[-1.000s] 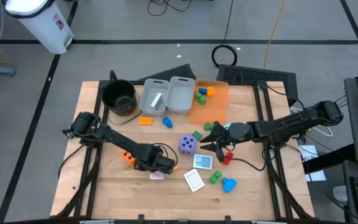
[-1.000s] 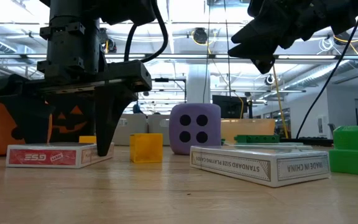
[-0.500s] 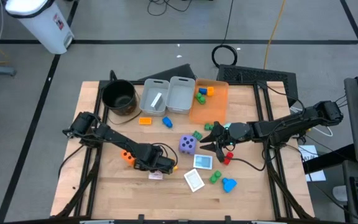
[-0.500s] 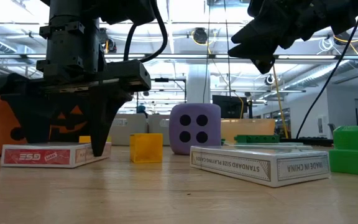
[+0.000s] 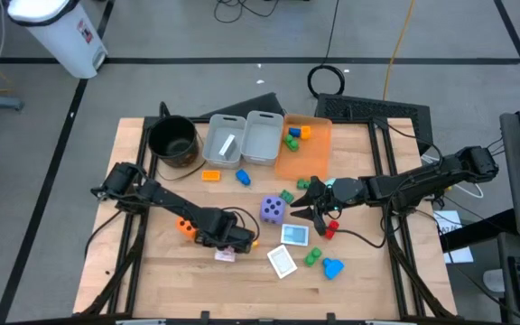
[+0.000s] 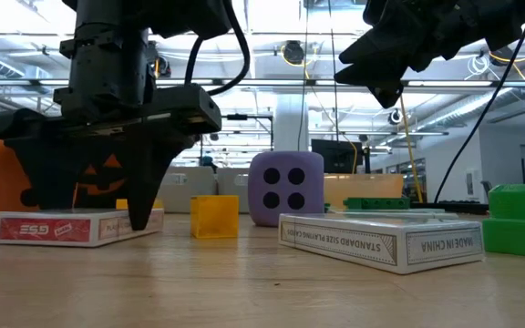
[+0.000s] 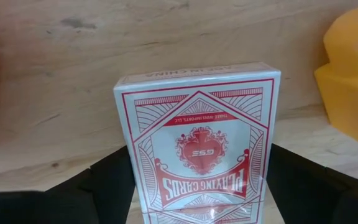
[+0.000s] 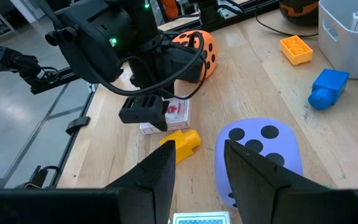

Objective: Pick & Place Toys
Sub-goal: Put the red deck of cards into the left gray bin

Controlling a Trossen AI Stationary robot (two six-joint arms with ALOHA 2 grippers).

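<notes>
A red-and-white playing-card box (image 7: 197, 149) lies flat on the table near its front left. My left gripper (image 5: 228, 246) points straight down over it, shut on it. To its left stands an orange foam die (image 5: 186, 227), to its right a yellow block (image 6: 214, 216). A purple die (image 5: 273, 210) stands at mid-table. My right gripper (image 5: 307, 209) hovers above the table just right of that die, open, with nothing between its fingers (image 8: 160, 171). My left gripper pinches the card box by its two long side edges (image 7: 122, 168) between its two fingers (image 7: 101, 186), toward one end of the box. The fingers come from above, pointing down, and lie across the box. The box rests flat on the table (image 6: 71, 228).
Two grey bins (image 5: 242, 140), an orange bin (image 5: 314, 149) holding a few blocks, and a black pot (image 5: 172, 140) line the far side. Two more card boxes (image 5: 289, 248), green blocks (image 5: 312, 257), a blue block (image 5: 332, 267) and a red one (image 5: 330, 227) lie near the front right.
My left gripper has shut its fingers onto the card box while staying in place. The box has slid and turned a little toward the table's left, still flat on the wood. My right gripper has kept still.
</notes>
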